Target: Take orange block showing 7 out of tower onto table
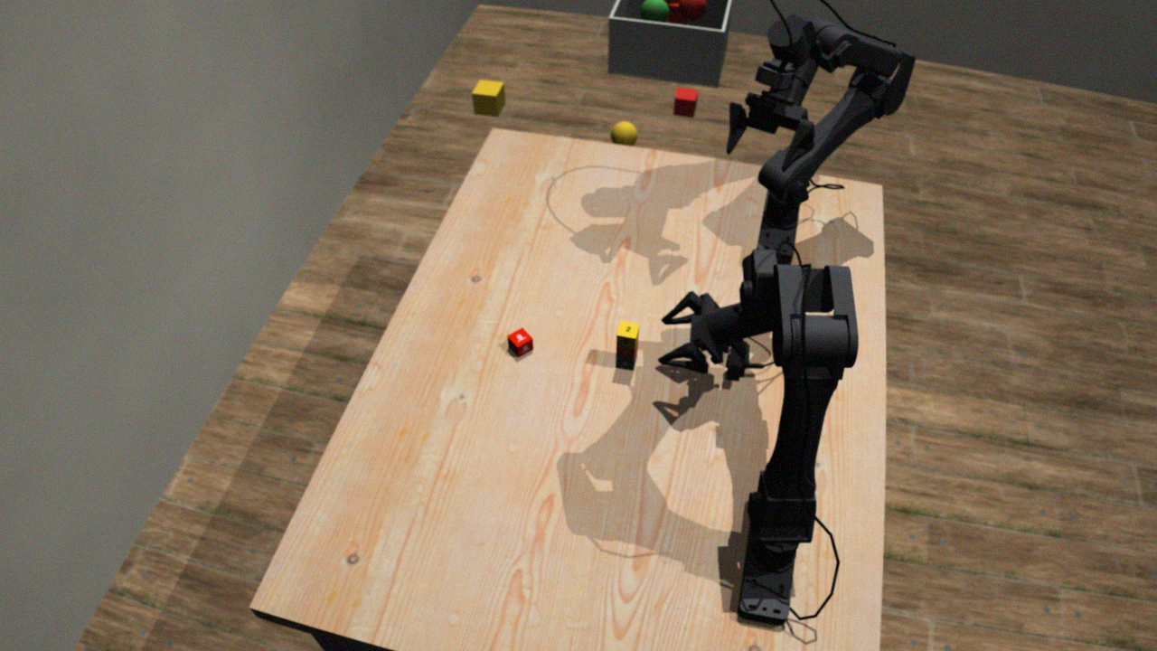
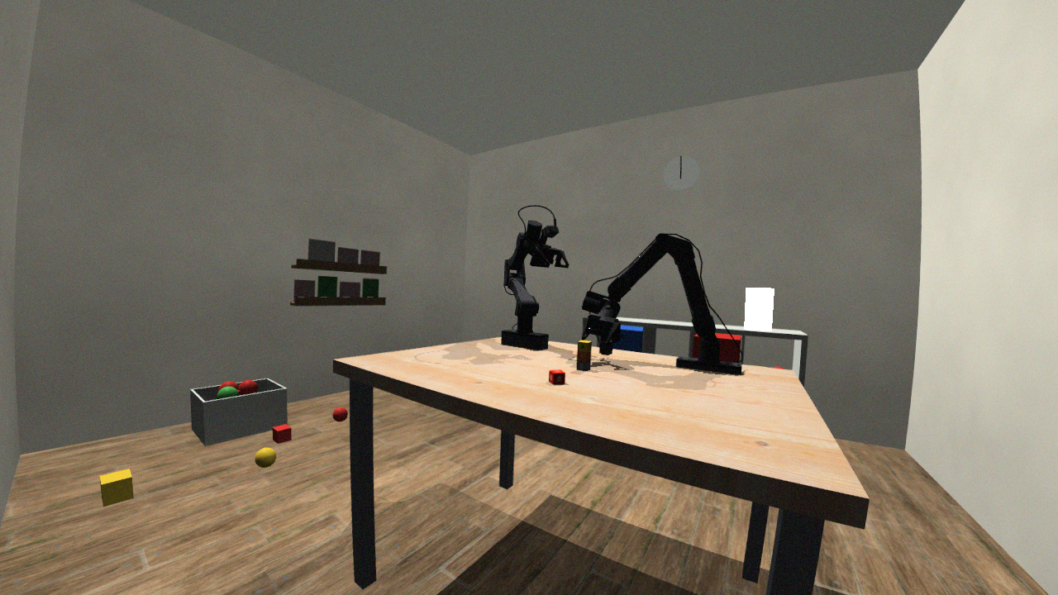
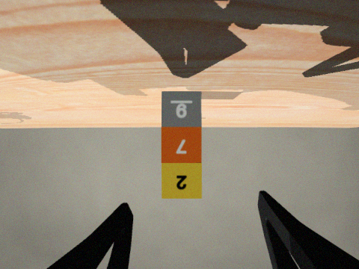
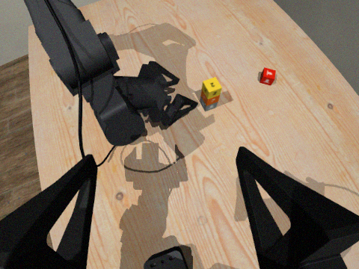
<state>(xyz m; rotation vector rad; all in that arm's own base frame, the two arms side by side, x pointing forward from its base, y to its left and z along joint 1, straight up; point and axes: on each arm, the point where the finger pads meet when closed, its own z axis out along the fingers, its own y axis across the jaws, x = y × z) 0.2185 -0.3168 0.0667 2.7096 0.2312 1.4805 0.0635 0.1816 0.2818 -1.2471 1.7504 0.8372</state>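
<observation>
The tower stands near the middle of the table: a yellow block 2 on top, the orange block 7 in the middle and a grey block 9 at the bottom. The left wrist view shows it upside down. My left gripper is open and level with the tower, a short way from it, with nothing between its fingers. My right gripper is open and empty, high above the table's far end. It looks down on the tower from afar.
A loose red block lies on the table to the side of the tower, away from the arms. On the floor beyond the table are a grey bin, a yellow cube, a red cube and a yellow ball.
</observation>
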